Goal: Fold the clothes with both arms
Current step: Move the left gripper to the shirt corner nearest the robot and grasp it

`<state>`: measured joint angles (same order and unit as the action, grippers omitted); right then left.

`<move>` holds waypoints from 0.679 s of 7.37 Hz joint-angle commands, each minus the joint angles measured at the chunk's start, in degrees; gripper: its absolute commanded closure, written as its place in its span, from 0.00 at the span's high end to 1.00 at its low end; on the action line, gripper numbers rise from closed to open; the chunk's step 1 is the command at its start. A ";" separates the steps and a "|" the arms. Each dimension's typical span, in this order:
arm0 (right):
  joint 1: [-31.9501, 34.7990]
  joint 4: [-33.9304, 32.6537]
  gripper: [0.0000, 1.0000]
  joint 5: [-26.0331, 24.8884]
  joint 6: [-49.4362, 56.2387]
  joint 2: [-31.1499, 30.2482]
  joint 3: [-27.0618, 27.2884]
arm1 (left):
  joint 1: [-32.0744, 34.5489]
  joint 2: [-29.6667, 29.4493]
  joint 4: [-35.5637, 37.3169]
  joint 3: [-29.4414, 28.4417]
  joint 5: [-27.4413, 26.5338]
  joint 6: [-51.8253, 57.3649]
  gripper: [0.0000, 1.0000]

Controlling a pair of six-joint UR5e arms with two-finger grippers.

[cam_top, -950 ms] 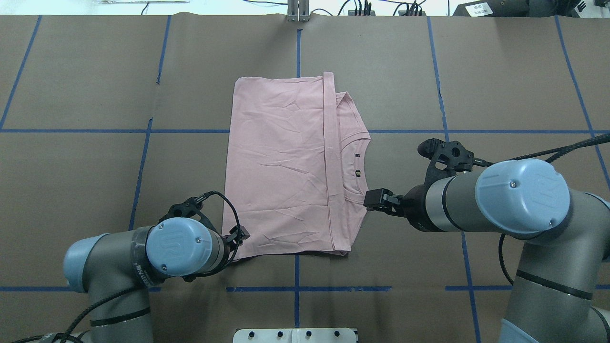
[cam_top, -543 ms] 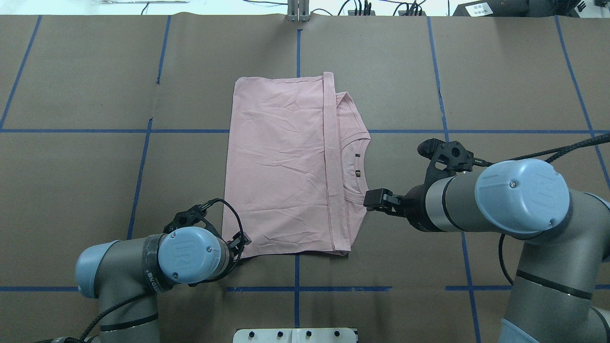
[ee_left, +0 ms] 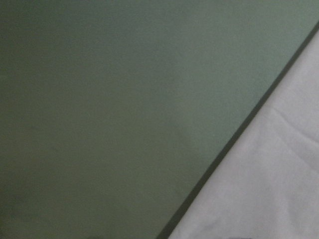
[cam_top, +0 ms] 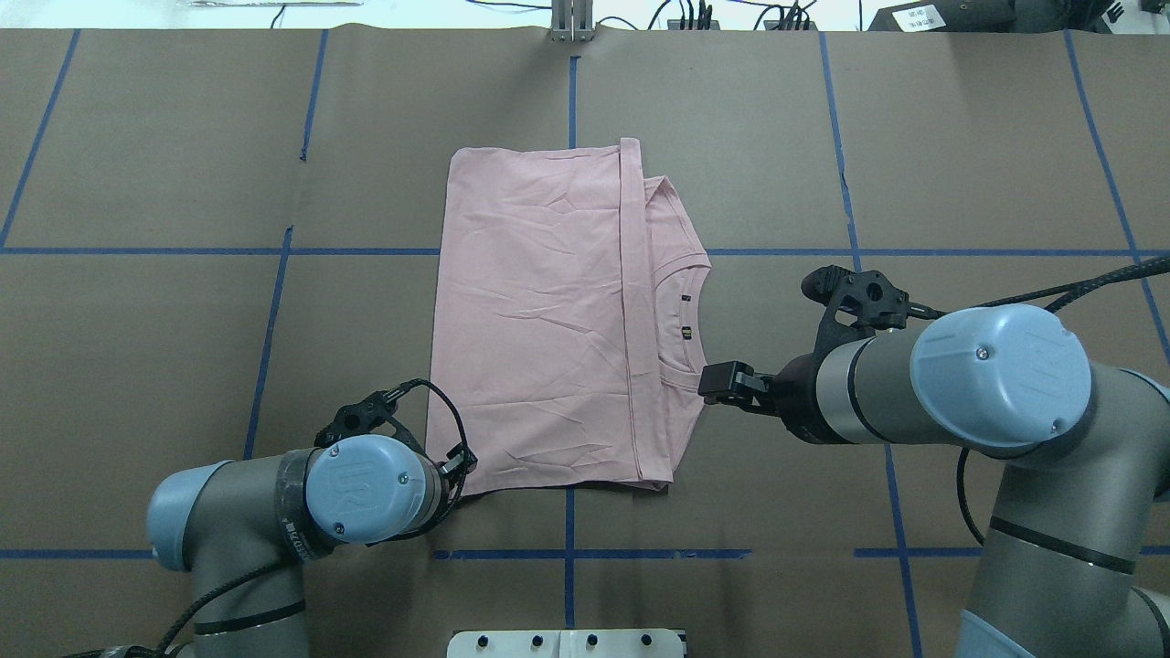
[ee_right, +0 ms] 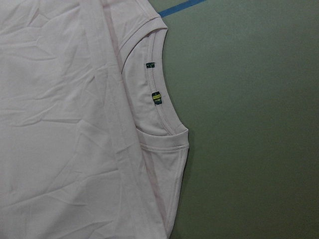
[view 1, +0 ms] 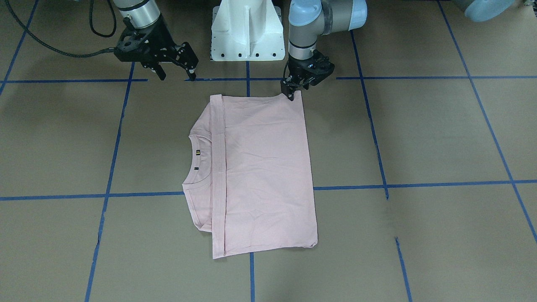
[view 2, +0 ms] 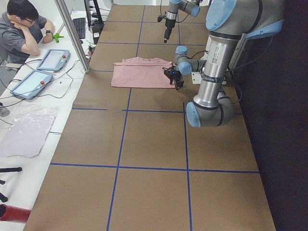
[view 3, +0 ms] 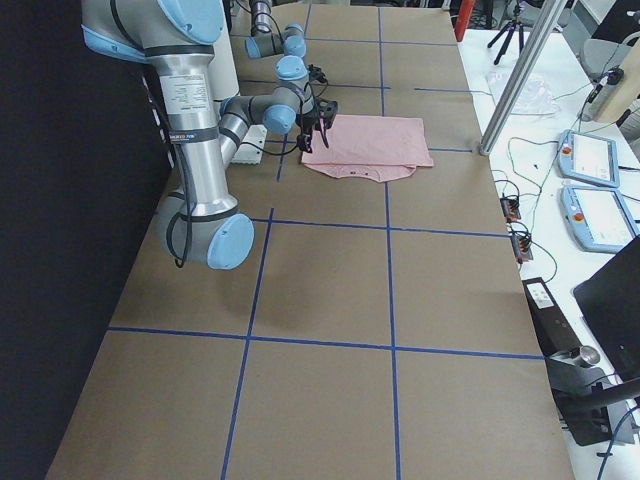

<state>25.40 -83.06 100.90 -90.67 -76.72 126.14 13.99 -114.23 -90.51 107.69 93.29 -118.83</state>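
Grey metal tubular left arm [cam_top: 238, 512] and right arm [cam_top: 859, 393]. Light blue round joint caps [cam_top: 1001, 379] with small screws and embossed UR logo [cam_top: 352, 489]. Black braided cables [cam_top: 1124, 271]. White pedestal base [view 1: 246, 29].

The left arm [cam_top: 274, 512] is on the move! Over the last second it lowers a little toward the table, closing on the corner at the robot's left. Most of that travel comes in the first half second, and since then it barely creeps. The left gripper [cam_top: 462, 466] now sits right at that corner, where a second ago it stood a little higher above the table. Whether its fingers touch the cloth is hard to say, since the wrist hides them from above.
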 commanded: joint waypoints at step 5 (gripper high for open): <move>-0.61 0.00 1.00 0.09 -0.21 0.08 -0.89 | 0.95 -0.64 0.07 2.43 0.14 0.97 0.00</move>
<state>25.27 -83.06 100.91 -90.67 -76.80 125.92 14.59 -114.87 -90.51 109.13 93.32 -118.11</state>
